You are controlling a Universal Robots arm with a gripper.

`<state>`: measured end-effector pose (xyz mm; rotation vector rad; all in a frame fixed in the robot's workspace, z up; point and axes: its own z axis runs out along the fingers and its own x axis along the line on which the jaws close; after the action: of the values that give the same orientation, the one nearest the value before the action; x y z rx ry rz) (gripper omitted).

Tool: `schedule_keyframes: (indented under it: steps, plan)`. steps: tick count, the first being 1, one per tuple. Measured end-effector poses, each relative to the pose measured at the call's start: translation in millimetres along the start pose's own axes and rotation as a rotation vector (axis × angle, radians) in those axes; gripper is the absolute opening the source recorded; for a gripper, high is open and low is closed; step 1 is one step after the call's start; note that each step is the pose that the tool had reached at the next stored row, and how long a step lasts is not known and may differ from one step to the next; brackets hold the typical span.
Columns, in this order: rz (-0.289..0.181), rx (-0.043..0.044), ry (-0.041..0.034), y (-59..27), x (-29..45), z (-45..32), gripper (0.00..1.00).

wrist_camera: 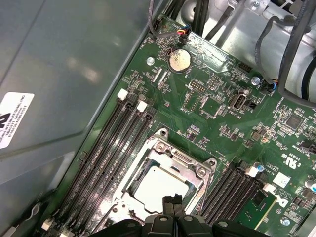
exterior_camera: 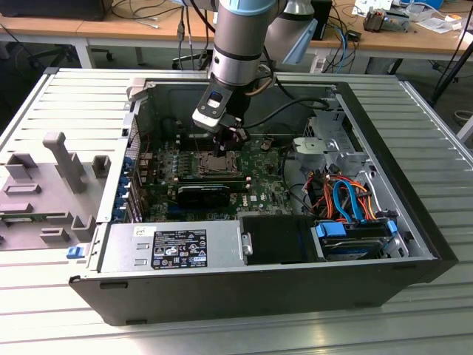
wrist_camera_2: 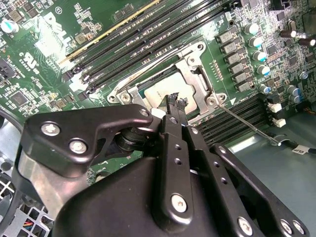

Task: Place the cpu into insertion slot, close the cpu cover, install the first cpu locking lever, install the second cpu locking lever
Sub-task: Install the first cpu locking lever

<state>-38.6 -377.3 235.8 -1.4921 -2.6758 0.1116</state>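
Note:
The insertion slot [exterior_camera: 214, 163] sits in the middle of the green motherboard. In both wrist views the silvery cpu [wrist_camera_2: 160, 92] [wrist_camera: 159, 185] lies in it. The cpu cover [wrist_camera_2: 195, 81] [wrist_camera: 170, 154] lies flat over it as a metal frame. A thin locking lever [wrist_camera_2: 249, 127] sticks out sideways from one socket corner. A second lever [wrist_camera_2: 136, 79] runs along the socket edge by the memory slots. My gripper [wrist_camera_2: 177, 101] [wrist_camera: 172, 200] [exterior_camera: 233, 139] hovers just above the socket's edge, shut, with nothing between the fingers.
Long black memory slots [wrist_camera: 111, 153] flank the socket on both sides. The computer case's walls [exterior_camera: 384, 126] surround the board, with a silvery power supply [exterior_camera: 177, 248] in front. Coloured cables [exterior_camera: 344, 200] and a drive cage [exterior_camera: 332, 144] lie at the exterior view's right.

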Motion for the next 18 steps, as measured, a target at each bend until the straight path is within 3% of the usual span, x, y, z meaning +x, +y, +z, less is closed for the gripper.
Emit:
schedule_keyframes:
  steps: [18]
  plan:
    - [-0.013, 0.0004, -0.0013, 0.0, 0.0, 0.0, 0.11]
